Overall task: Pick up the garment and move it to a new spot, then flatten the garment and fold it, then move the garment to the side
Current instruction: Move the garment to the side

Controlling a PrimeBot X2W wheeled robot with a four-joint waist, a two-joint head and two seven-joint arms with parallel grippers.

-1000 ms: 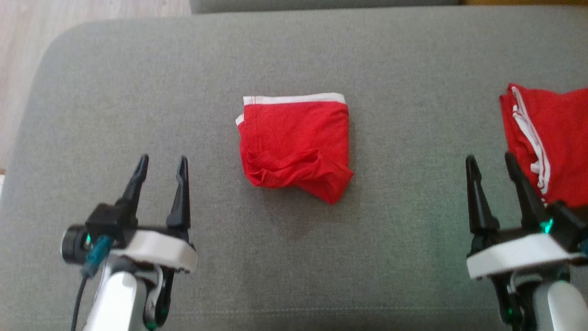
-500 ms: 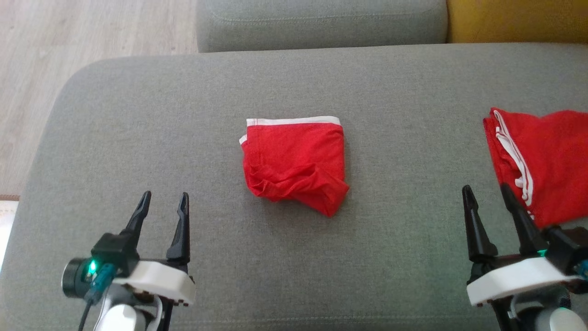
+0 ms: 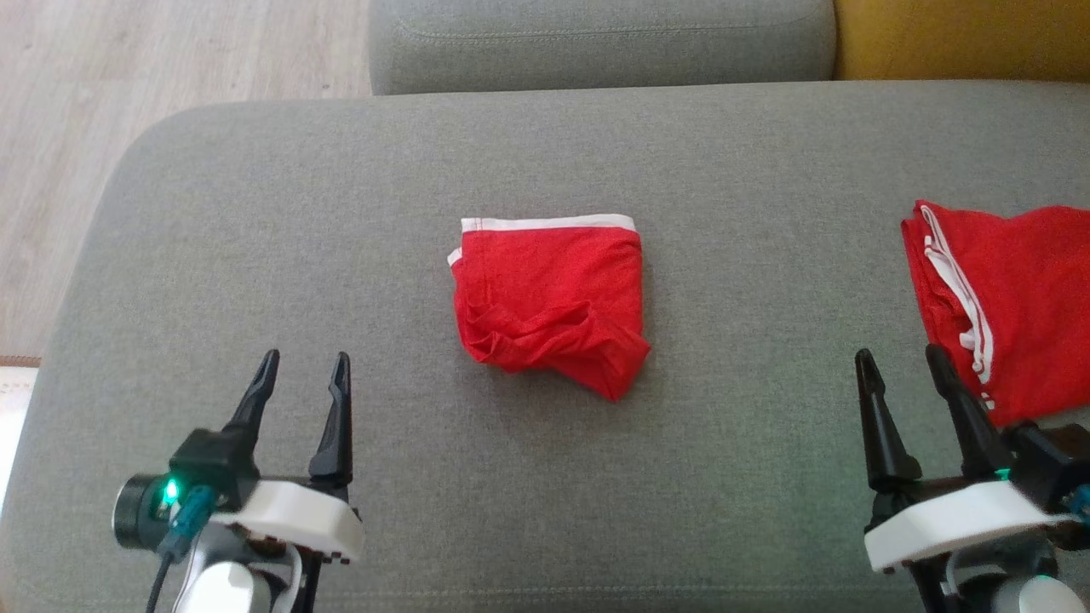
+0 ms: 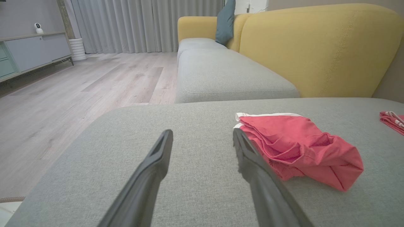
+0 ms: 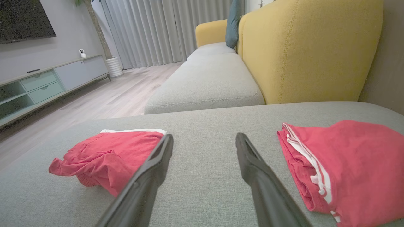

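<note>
A red garment with a white waistband lies loosely folded in the middle of the grey cushion; it also appears as the garment right of my left fingers and the garment left of my right fingers. My left gripper hovers open near the front left, apart from it. My right gripper is open at the front right, just beside a second red garment with white stripes. Both grippers hold nothing.
The cushion's rounded left edge drops to a wooden floor. Another grey seat cushion and a yellow sofa back lie beyond. A low cabinet and curtains stand across the room.
The head camera has tilted up, so the whole scene sits lower in the picture and the far cushion shows. Garments and grippers keep their places on the cushion.
</note>
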